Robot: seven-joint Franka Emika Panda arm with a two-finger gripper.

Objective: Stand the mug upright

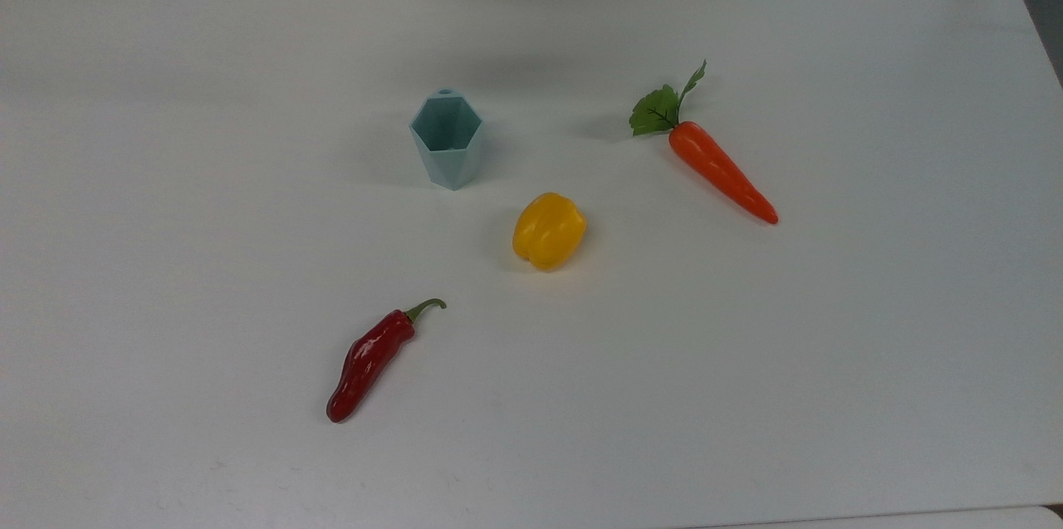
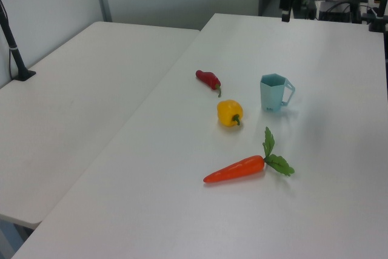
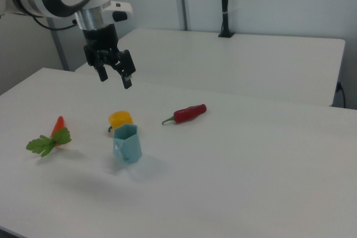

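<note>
Left view: mug [image 2: 274, 92] handle (upright)

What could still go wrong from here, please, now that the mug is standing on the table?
1. The mug tapers to a narrow base and stands free, so a bump could tip it.
2. The yellow pepper sits close beside it; it could get in the way of any new grasp.
3. The hand, open, hangs above the table, up and to the right view's left of the mug; a low sweep back could clip the rim.
</note>
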